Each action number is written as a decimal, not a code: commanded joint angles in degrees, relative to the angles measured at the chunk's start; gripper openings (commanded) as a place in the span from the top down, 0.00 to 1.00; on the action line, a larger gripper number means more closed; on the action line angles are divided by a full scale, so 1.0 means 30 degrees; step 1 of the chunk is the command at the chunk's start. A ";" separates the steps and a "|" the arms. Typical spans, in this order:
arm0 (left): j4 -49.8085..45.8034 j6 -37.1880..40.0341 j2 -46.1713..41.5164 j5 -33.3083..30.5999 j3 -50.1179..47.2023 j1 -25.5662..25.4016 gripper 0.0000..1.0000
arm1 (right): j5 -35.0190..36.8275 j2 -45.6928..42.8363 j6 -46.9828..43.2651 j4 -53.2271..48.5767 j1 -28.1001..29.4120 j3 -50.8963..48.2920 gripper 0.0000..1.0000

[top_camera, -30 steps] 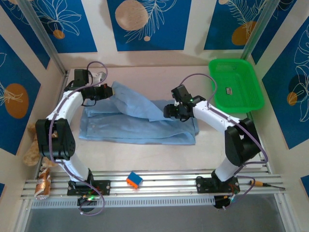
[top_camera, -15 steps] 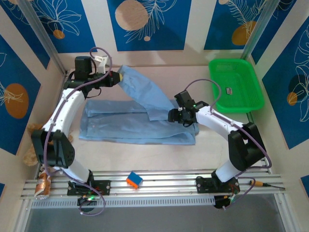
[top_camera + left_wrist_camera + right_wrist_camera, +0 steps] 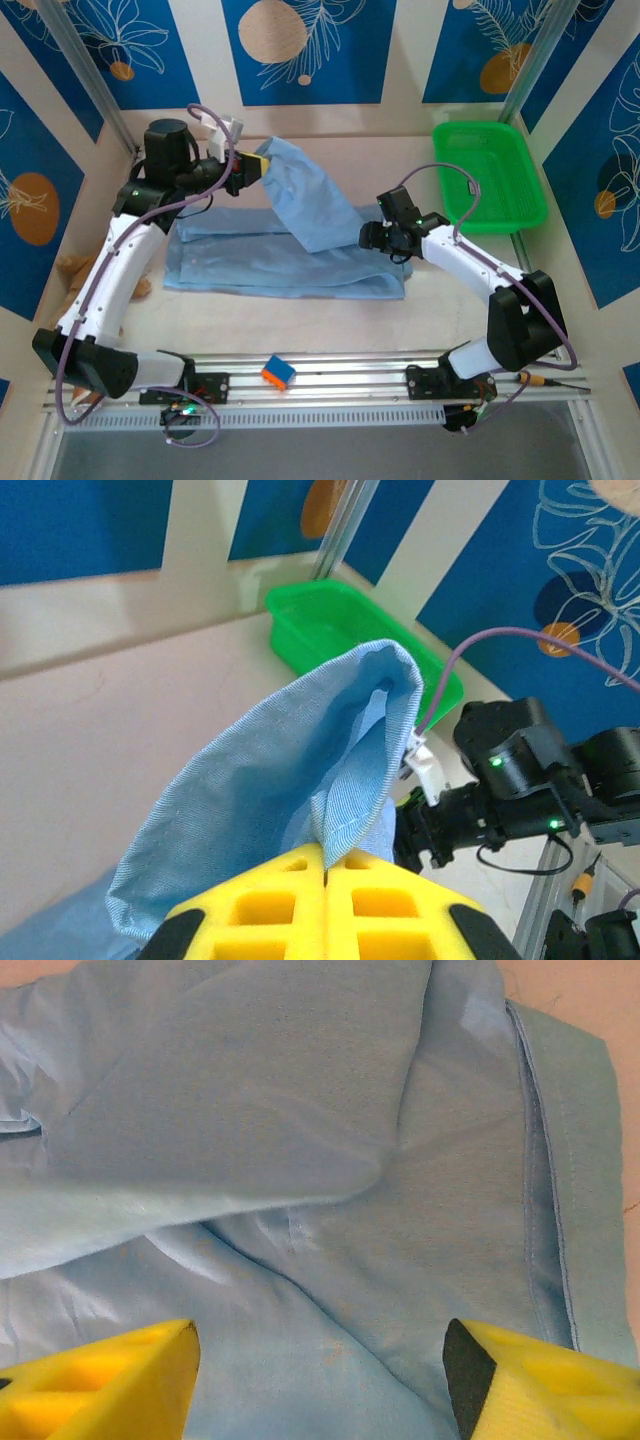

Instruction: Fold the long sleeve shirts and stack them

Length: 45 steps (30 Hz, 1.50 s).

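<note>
A light blue long sleeve shirt (image 3: 270, 265) lies partly folded across the middle of the table. Its sleeve (image 3: 300, 195) is lifted up and to the back left, pinched at the cuff by my left gripper (image 3: 252, 166), which is shut on it. In the left wrist view the yellow fingers (image 3: 270, 905) meet on a fold of blue fabric (image 3: 290, 770). My right gripper (image 3: 372, 238) hovers open over the shirt's right end, and in its wrist view the fingertips (image 3: 110, 1375) stand wide apart above flat cloth (image 3: 330, 1290).
A green plastic basket (image 3: 490, 175) stands at the back right. A small orange and blue block (image 3: 279, 372) rests on the front rail. A teddy bear (image 3: 72, 270) and a snack packet lie by the left wall.
My left gripper has raised the sleeve higher and carried it to the right. The right gripper has slid right along the shirt.
</note>
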 commanded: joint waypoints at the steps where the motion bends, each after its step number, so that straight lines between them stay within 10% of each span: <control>1: -0.1391 0.0317 0.0642 -0.1641 -0.0028 -0.0061 1.00 | -0.0717 -0.0129 0.0100 0.0240 -0.0010 -0.0080 0.33; 26: -0.4751 0.2757 0.9828 -1.0712 0.1986 0.3259 1.00 | -0.0424 0.9564 -0.0502 -0.2552 0.1658 0.7960 0.36; 45: -0.9168 0.3562 0.7475 -1.1860 0.3526 0.3660 1.00 | 0.1808 1.1018 -0.2913 -0.1953 0.1504 0.8343 0.36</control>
